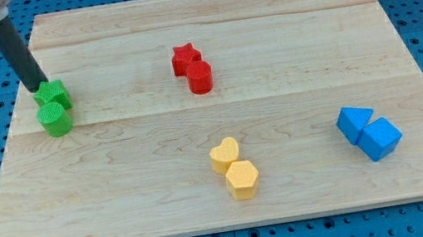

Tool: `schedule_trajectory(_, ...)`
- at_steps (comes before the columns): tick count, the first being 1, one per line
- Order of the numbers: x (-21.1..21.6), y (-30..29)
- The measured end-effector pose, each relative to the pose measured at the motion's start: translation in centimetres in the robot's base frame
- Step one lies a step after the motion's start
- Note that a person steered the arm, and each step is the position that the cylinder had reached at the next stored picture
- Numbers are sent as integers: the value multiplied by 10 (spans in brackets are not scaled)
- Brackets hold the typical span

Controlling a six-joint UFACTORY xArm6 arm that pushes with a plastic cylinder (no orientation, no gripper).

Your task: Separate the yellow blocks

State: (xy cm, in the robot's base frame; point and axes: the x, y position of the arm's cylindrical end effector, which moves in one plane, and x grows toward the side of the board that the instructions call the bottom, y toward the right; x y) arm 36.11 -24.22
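Observation:
A yellow heart block (224,154) and a yellow hexagon block (242,179) lie touching each other near the view's bottom centre. My tip (37,87) is far from them at the view's upper left. It stands against the top left of a green block (54,94), which touches a green cylinder (54,119) just below it.
A red star (185,57) touches a red cylinder (199,77) at the upper centre. Two blue blocks (354,123) (381,138) touch at the view's right. The wooden board (265,26) rests on a blue pegboard surface.

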Motion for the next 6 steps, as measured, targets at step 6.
schedule_trajectory(6, 174, 314)
